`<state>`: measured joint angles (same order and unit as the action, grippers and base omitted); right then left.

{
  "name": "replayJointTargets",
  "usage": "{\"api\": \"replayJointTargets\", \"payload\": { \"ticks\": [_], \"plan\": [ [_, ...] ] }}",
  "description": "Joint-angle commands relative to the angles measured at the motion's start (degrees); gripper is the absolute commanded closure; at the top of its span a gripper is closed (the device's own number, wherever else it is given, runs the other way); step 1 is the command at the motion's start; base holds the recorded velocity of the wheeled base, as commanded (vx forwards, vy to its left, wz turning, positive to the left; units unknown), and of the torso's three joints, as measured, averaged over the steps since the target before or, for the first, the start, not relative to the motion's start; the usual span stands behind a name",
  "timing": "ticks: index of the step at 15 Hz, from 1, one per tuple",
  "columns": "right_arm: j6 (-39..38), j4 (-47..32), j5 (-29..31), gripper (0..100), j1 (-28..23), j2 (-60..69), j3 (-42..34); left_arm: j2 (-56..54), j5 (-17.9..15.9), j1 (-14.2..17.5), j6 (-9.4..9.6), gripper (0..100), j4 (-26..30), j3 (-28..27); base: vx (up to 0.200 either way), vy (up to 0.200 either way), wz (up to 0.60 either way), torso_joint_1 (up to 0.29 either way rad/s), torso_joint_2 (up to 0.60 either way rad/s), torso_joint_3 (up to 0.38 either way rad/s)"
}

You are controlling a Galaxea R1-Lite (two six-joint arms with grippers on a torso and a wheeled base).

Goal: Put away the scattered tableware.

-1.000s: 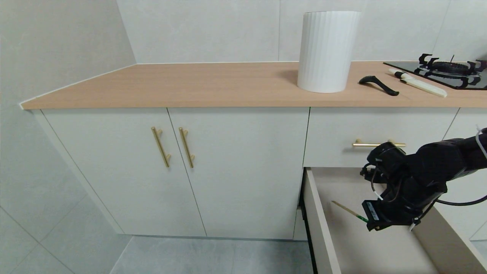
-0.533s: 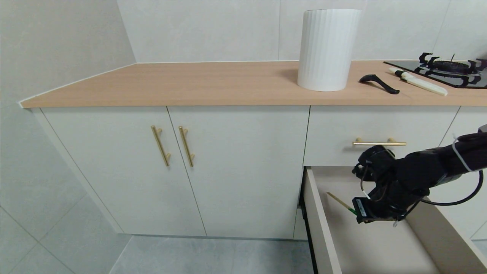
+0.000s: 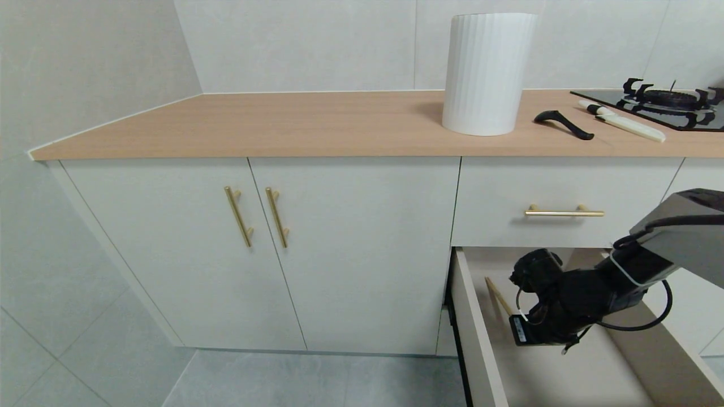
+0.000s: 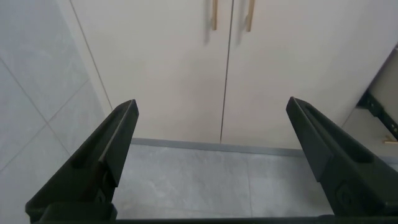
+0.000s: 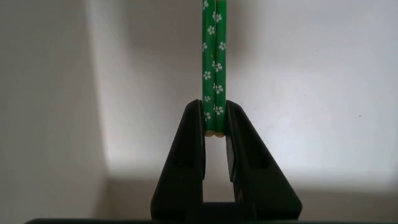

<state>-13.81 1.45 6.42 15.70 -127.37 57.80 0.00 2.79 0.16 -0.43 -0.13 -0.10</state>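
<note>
Chopsticks: green flowered pair, sitting pinched between the closed jaws of the right pincer. I'm holding them low inside the open drawer, close to its left wall. Left pincer is hanging spread wide, facing the cupboard doors. On the surface, a knife and a white canister are resting.

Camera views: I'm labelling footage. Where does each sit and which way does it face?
Head view: on the head, looking forward and down at counter, cupboard doors and open drawer; right arm shows.
Left wrist view: on the left wrist, facing those doors and the floor past its open left pincer.
Right wrist view: on the right wrist, facing into the drawer past its right pincer, shut on chopsticks.
Shared: head and right wrist views both show the chopsticks.
</note>
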Motion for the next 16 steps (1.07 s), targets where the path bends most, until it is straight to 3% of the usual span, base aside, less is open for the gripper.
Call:
{"api": "replayJointTargets", "payload": {
  "ticks": [1, 13, 14, 16],
  "plan": [
    [0.0, 0.8, 0.2, 100, 0.0, -3.4, -0.1, 0.0, 0.0, 0.0, -0.01, 0, 0.0, 0.0, 0.000, 0.000, 0.00, 0.000, 0.00, 0.000],
    [-0.1, 6.9, 1.3, 100, -0.1, -7.2, -0.1, 0.0, 0.0, 0.0, -0.01, 0, 0.0, 0.0, 0.000, 0.000, 0.00, 0.000, 0.00, 0.000],
    [-0.1, 6.9, 1.4, 0, -0.1, -7.3, 0.0, 0.0, 0.0, 0.0, -0.01, 0, 0.0, 0.0, 0.000, 0.000, 0.00, 0.000, 0.00, 0.000],
    [-0.2, 6.9, 1.3, 0, -0.1, -7.3, 0.0, 0.0, 0.0, 0.0, -0.01, 0, 0.0, 0.0, 0.000, 0.000, 0.00, 0.000, 0.00, 0.000]
  ]
}}
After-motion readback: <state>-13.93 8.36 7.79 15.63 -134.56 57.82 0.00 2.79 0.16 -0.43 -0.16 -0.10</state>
